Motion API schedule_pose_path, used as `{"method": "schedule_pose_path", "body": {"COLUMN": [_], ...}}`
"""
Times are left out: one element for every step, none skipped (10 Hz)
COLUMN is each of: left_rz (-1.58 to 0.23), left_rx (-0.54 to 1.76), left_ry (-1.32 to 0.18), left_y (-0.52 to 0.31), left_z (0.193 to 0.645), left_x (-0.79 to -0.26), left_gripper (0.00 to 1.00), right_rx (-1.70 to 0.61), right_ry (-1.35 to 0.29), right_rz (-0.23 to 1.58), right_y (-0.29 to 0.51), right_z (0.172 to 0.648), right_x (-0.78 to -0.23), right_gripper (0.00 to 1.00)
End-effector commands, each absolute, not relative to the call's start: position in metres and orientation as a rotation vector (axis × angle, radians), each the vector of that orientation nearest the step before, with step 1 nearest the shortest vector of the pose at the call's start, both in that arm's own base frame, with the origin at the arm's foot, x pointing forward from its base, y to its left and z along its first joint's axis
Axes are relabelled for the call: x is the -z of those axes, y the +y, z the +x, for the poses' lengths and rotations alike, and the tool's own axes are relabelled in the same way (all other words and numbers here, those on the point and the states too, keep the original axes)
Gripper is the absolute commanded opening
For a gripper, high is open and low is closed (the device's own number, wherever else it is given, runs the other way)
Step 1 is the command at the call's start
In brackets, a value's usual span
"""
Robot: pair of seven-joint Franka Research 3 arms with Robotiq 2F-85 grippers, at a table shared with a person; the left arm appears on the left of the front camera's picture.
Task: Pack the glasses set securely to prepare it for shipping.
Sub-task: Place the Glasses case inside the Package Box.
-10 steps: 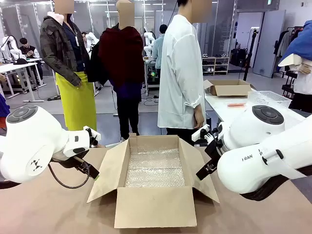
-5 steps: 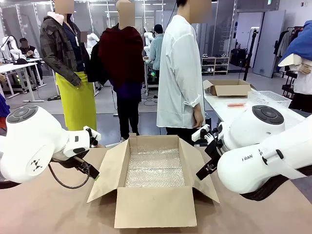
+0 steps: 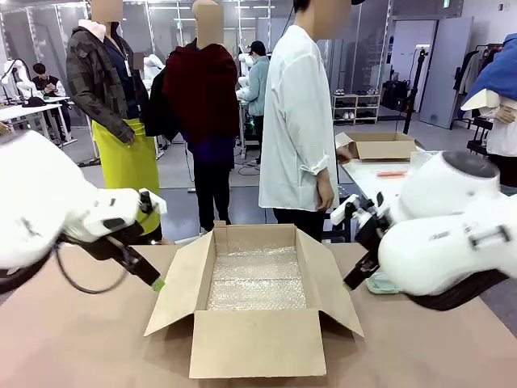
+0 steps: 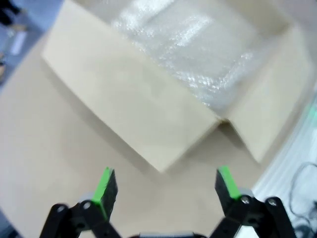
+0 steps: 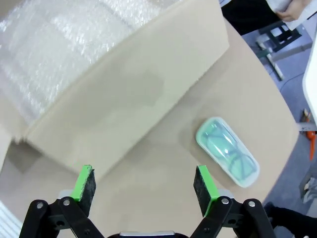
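Ahead of the right tool (image 5: 143, 184), off to one finger's side: mint-green case (image 5: 228, 152) flat on worktop (image 5: 163, 163), clear of box (image 5: 124, 94) flap, likely staged for easy pickup. Both tools spread wide, empty; left tool (image 4: 166, 184) hanging near opposite flap. Bubble wrap (image 3: 257, 283) lining box floor, presumably as cushioning.

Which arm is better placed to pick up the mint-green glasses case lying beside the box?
The right arm, probably. The right fingers, open, hang over the table close to the mint-green case, on that side of the cardboard box. The left fingers, also open, are beyond the box's opposite flap.
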State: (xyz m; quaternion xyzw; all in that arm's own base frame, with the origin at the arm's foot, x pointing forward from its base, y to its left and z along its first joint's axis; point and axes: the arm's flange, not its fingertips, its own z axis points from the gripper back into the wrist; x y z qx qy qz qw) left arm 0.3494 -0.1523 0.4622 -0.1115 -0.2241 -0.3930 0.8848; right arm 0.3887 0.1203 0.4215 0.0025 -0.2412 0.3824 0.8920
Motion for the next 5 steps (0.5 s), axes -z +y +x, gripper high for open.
{"method": "schedule_pose_path", "body": {"left_rz": [-0.330,-0.378,-0.427,-0.456,-0.466], "left_rx": [0.963,1.038,1.066,1.054,1.039], "left_ry": [-0.403,-0.373,-0.387,-0.419,-0.438], "left_y": [-0.113,-0.105,-0.096,-0.093,-0.095], "left_z": [0.314,0.302,0.295,0.292,0.290], "left_x": [-0.497,-0.504,-0.508,-0.509,-0.508], "left_gripper": [1.00,1.00,1.00,1.00,1.00], "right_rx": [-0.943,-1.010,-1.077,-1.105,-1.063], "right_ry": [-0.371,-0.332,-0.317,-0.328,-0.384], "right_rz": [0.008,-0.022,-0.073,-0.084,-0.067], "right_y": [0.081,0.070,0.059,0.053,0.055], "right_z": [0.394,0.400,0.404,0.408,0.411], "right_x": [-0.450,-0.451,-0.450,-0.449,-0.447], "right_gripper": [1.00,1.00,1.00,1.00,1.00]}}
